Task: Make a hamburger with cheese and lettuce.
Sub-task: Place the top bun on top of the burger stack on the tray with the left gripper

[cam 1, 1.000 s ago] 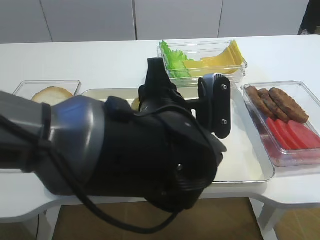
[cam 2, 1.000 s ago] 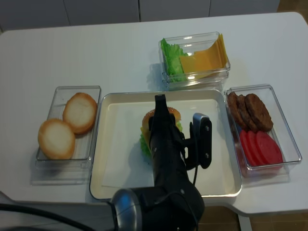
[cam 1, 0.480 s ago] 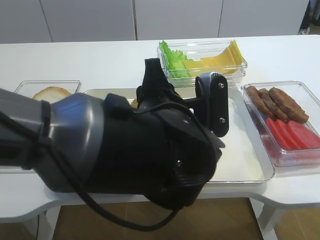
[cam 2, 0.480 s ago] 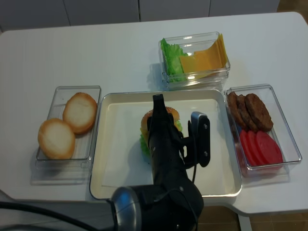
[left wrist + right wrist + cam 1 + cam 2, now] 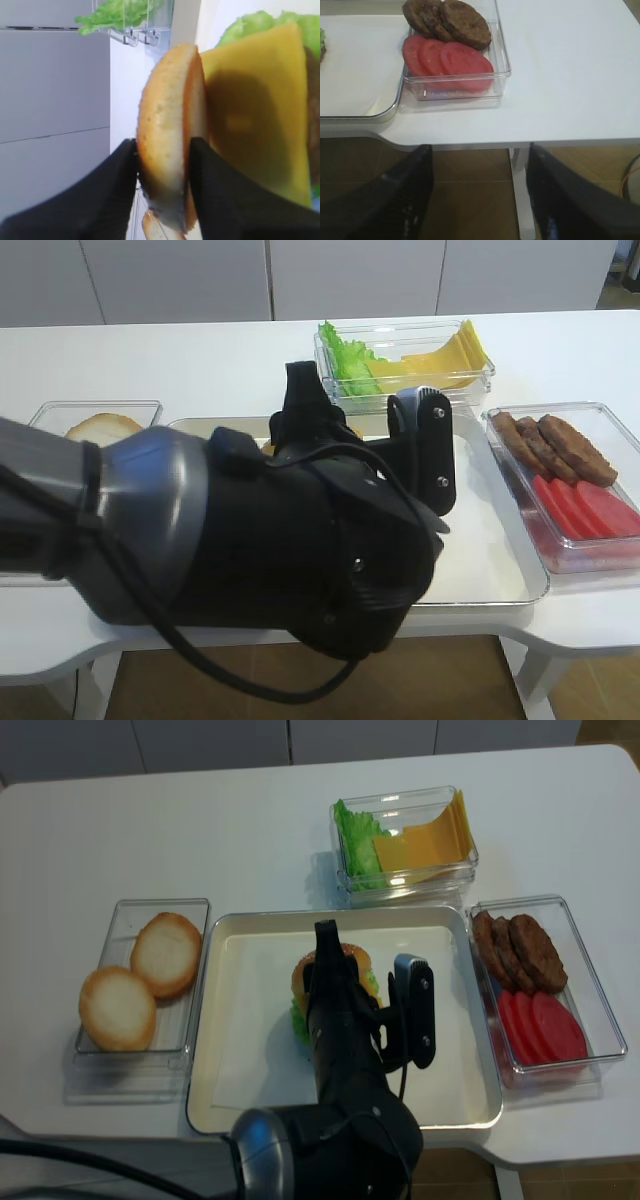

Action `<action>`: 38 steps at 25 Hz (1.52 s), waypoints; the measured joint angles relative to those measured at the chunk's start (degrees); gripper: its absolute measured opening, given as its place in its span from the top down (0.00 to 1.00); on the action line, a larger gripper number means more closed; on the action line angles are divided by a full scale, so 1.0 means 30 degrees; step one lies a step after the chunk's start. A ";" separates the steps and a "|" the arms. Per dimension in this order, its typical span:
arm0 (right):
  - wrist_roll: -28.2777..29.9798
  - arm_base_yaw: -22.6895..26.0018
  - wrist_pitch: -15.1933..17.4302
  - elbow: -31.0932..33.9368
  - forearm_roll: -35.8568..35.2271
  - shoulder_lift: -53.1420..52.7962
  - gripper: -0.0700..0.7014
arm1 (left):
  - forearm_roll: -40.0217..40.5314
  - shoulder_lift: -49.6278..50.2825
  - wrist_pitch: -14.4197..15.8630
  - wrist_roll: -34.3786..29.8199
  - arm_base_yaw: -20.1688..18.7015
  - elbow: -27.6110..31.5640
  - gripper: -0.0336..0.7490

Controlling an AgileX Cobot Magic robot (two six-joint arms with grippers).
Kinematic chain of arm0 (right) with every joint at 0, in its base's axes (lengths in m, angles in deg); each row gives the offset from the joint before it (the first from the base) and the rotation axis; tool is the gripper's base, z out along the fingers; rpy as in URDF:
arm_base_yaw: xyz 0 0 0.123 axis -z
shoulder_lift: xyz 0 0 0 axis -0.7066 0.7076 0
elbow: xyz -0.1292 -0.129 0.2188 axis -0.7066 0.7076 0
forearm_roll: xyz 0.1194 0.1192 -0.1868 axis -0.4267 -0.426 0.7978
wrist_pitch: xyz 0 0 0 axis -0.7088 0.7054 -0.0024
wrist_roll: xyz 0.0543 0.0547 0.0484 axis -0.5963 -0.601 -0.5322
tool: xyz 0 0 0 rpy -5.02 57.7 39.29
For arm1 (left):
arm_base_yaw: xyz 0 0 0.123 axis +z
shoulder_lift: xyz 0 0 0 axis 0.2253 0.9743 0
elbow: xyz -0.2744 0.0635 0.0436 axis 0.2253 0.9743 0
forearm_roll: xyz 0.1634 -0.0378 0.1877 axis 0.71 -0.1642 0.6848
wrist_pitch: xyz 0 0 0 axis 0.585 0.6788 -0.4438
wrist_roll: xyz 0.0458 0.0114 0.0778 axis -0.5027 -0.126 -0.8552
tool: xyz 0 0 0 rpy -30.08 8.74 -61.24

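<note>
The hamburger [image 5: 352,960] stands in the middle of the white tray [image 5: 250,1020]. In the left wrist view its yellow cheese [image 5: 255,115] lies on top, with frilly lettuce [image 5: 245,25] behind and the brown patty [image 5: 314,110] at the right edge. My left gripper [image 5: 164,150] is shut on a golden-brown bun top [image 5: 167,115], held flat right on top of the cheese. In the realsense view the left gripper [image 5: 328,965] is over the stack and hides much of it. My right gripper [image 5: 479,190] is open and empty, off the table's front edge over the floor.
Two pale bun halves lie in a clear box [image 5: 140,970] on the left. A box [image 5: 405,845] of loose lettuce and cheese slices stands behind the tray. A box [image 5: 540,990] of patties [image 5: 455,20] and tomato slices [image 5: 450,57] stands on the right.
My left arm has edged slightly left and toward the near side over the stack, still holding the bun top. The right gripper's earlier position is not shown.
</note>
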 joint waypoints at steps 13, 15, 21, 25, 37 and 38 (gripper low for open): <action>0.0000 0.0000 0.0000 0.0000 0.0000 0.0000 0.32 | -0.0043 0.0000 -0.0546 0.0036 0.0000 0.0000 0.63; 0.0000 0.0000 0.0000 0.0000 0.0000 0.0000 0.32 | -0.0043 0.0000 -0.0682 0.0159 0.0000 0.0000 0.62; 0.0000 0.0000 0.0000 0.0000 0.0000 0.0000 0.32 | -0.0944 0.0000 -0.0912 0.0210 0.0000 0.0000 0.52; 0.0000 0.0000 0.0000 0.0000 0.0000 0.0000 0.32 | -0.1118 0.0000 -0.0912 0.0243 0.0000 0.0000 0.49; 0.0000 0.0000 0.0000 0.0000 0.0000 0.0000 0.32 | -0.1161 0.0000 -0.0951 0.0243 0.0000 0.0000 0.44; 0.0000 0.0000 0.0000 0.0000 0.0000 0.0000 0.32 | -0.1161 0.0000 -0.0951 0.0243 0.0000 0.0000 0.42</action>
